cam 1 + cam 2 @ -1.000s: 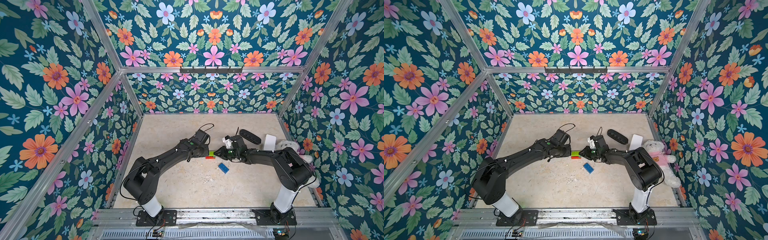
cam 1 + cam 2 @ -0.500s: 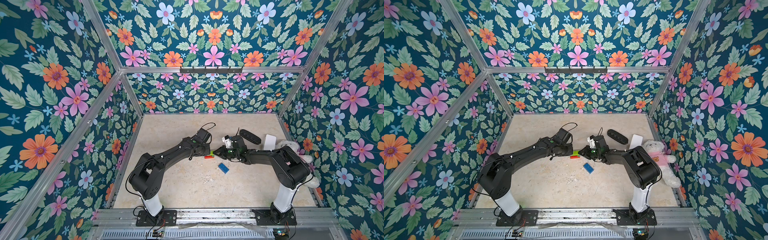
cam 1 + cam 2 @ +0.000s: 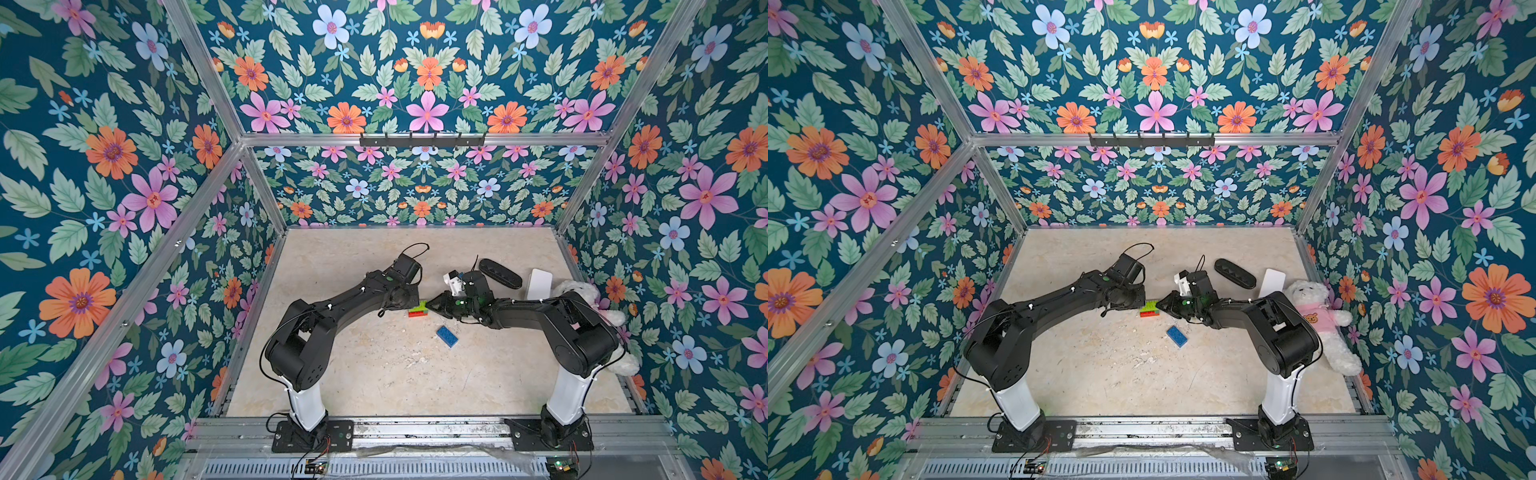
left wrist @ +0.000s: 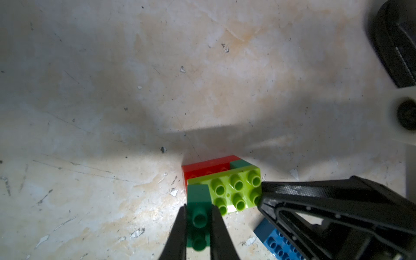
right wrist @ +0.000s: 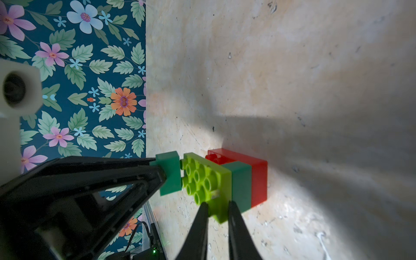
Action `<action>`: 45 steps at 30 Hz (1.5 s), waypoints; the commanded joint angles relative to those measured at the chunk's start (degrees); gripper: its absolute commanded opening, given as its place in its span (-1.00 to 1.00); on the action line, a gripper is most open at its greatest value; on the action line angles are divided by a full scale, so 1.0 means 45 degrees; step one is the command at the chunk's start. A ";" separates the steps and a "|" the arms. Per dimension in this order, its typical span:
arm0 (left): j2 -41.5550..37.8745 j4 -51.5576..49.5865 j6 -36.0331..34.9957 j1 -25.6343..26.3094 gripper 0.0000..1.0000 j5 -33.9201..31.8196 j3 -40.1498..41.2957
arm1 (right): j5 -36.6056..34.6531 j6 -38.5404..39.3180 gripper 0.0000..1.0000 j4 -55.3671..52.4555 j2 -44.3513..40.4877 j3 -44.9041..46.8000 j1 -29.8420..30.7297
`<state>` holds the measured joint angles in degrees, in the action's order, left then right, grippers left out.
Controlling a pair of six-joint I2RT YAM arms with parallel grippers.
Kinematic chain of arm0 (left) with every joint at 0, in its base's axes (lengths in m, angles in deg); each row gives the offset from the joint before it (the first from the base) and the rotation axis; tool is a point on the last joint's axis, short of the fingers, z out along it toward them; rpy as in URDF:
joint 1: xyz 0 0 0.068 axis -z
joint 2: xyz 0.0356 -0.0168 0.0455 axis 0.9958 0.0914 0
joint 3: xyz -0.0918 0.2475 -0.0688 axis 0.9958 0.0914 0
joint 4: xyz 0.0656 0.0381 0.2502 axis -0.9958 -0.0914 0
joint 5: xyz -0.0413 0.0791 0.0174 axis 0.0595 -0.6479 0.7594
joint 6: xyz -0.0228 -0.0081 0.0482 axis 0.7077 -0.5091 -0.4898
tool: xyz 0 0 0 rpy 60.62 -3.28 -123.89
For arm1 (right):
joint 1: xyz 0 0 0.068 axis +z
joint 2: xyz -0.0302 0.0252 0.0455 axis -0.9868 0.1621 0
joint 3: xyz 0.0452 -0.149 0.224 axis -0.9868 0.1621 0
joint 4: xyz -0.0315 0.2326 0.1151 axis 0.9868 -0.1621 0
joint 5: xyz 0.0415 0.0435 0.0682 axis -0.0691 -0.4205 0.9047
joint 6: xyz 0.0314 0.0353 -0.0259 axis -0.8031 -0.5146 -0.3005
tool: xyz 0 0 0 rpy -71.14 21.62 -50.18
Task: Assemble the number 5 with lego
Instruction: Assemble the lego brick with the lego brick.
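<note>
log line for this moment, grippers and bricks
left gripper: shut on dark green brick | right gripper: shut on lime brick | placement: over lime studs, unseated | blue brick: loose

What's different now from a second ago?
The left arm and right arm swung their elbows slightly inward, and the right hand tightened on the lime-green brick. The left hand still holds the small dark green brick at its end; the red brick and loose blue brick stayed put.

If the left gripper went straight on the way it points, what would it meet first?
The left gripper carries a small dark green brick; straight ahead, that brick would meet the lime-green brick first. The gap looks tiny, though depth is unclear.
</note>
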<state>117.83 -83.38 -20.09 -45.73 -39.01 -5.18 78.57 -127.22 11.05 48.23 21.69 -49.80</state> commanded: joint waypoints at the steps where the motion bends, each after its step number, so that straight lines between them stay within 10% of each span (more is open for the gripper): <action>1: 0.0147 -0.0279 -0.0207 -0.0020 -1.00 0.0093 -0.0138 | -0.0803 0.0022 -0.63 -0.1702 0.0168 0.0042 0.0013; 36: 0.1331 -0.1656 -0.0869 -0.0079 -1.00 0.0726 -0.1878 | -0.0783 -0.0041 -0.63 -0.1476 0.0203 0.0002 0.0014; 45: 0.0929 -0.1602 -0.0863 -0.0098 -0.59 0.0845 -0.1881 | -0.0898 -0.0021 -0.63 -0.1606 0.0269 0.0002 0.0012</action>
<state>122.38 -90.57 -23.72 -46.12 -36.30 -13.49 78.63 -127.83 11.56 48.67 21.26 -49.82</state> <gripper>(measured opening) 0.202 0.185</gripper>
